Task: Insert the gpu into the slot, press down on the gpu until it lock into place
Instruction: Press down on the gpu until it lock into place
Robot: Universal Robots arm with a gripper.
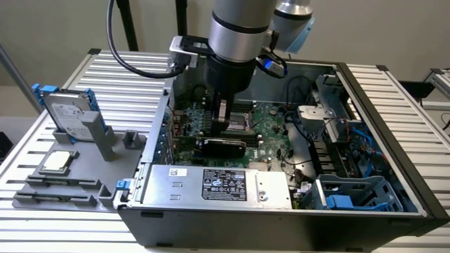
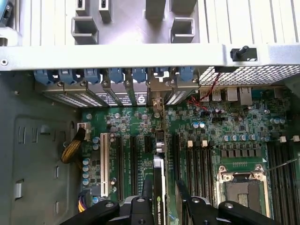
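Matt black gpu [image 2: 159,187] on glossy green circuit board [image 2: 206,126], bare metal case [image 2: 140,56].

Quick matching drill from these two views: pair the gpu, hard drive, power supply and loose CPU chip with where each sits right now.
1. gpu
2. hard drive
3. power supply
4. CPU chip

A. flat on the grey fixture outside the case
B. on edge on the motherboard, under the gripper
C. upright in the fixture, blue rails
D. along the case's near wall

Pairs: 1-B, 2-C, 3-D, 4-A

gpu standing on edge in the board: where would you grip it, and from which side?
Grip the gpu by its upward long edge, coming straight down from above. It stands upright among the expansion slots, so only that thin edge is free; the gripper already straddles it, one finger per face.
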